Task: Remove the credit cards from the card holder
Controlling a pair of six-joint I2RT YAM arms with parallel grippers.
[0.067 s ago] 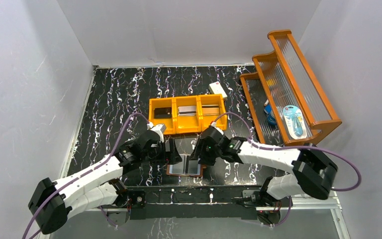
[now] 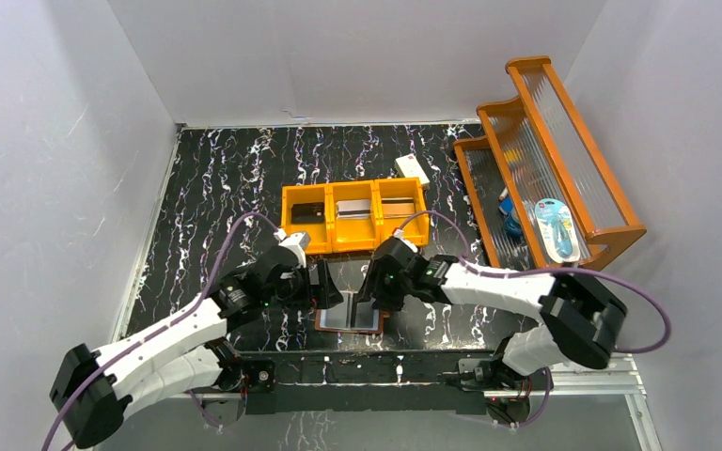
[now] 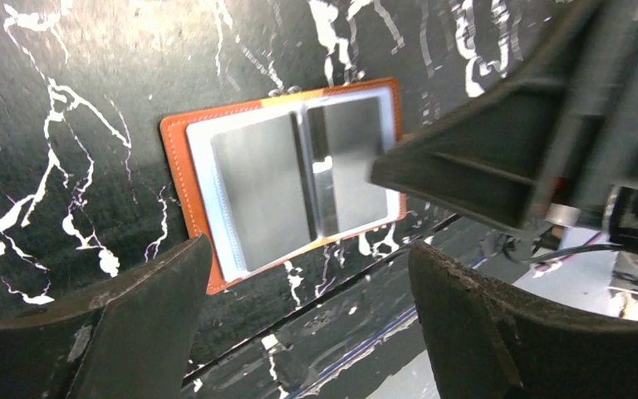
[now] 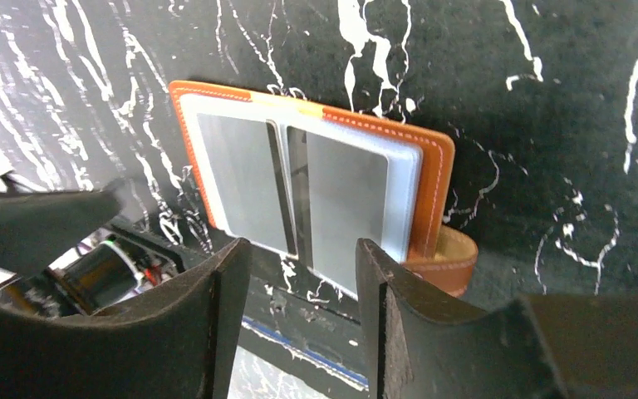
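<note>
A: What is this place?
B: A black bench [image 2: 226, 178] with white squiggly lines, and white walls all round.
A: How are the arms?
B: Both bend low and lean in to the middle, by the front edge. The left tool [image 3: 307, 258] is wide open and holds nothing. The right tool [image 4: 303, 249] is about half open and holds nothing too.
A: Where is the card holder [image 4: 432, 166]?
B: It lies open and flat on the bench under both tools. It has a brown edge and is pale inside. Shiny grey credit cards [image 4: 345, 199] sit in both sides.
</note>
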